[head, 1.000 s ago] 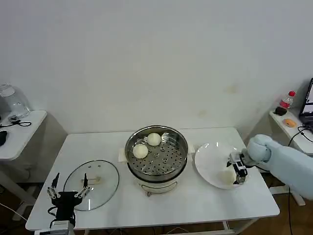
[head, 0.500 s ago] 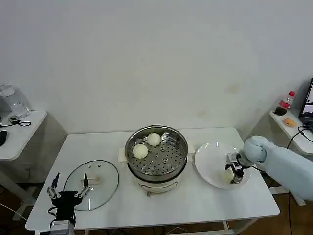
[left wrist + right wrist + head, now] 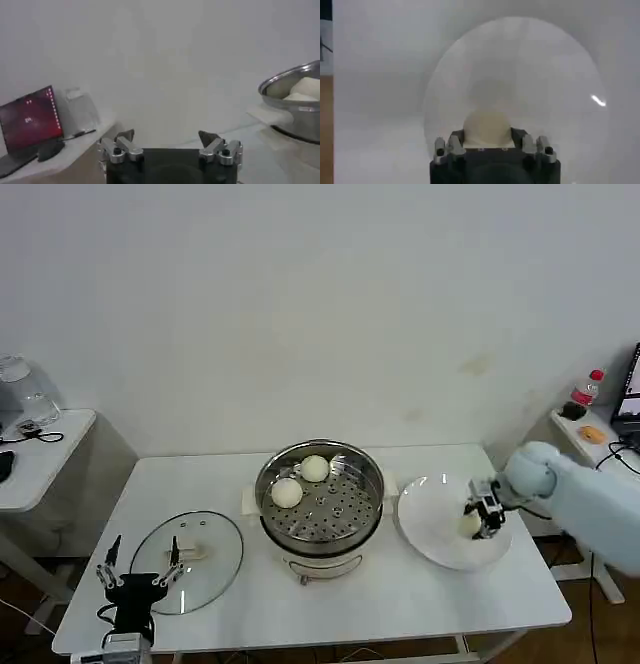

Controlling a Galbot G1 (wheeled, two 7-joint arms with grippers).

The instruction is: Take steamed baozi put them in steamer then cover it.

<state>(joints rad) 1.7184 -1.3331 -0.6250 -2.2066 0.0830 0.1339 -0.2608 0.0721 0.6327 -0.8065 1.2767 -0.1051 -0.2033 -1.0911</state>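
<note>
A: Where do we have the right claw relative to the steamer?

B: We have it off to the steamer's right, over the white plate, and in our right wrist view it is clenched on one steamed baozi, with a finger on each side of the bun. From the head view the same bun sits between the fingers just above the plate.

A: And inside the steamer?

B: We see two baozi on the perforated tray, one toward the back and one nearer the steamer's left side. The steamer itself stands at the middle of the white surface on its white base.

A: The cover?

B: We find the cover lying flat on the surface to the steamer's left and a bit nearer to us, well apart from the pot, its cream handle up.

A: What about our left claw?

B: It hangs at the near edge of the surface beside the cover, farther from the steamer than the cover is. Its fingers are spread and released, gripping nothing; the left wrist view shows the gap between them, with the steamer's rim off to one side.
</note>
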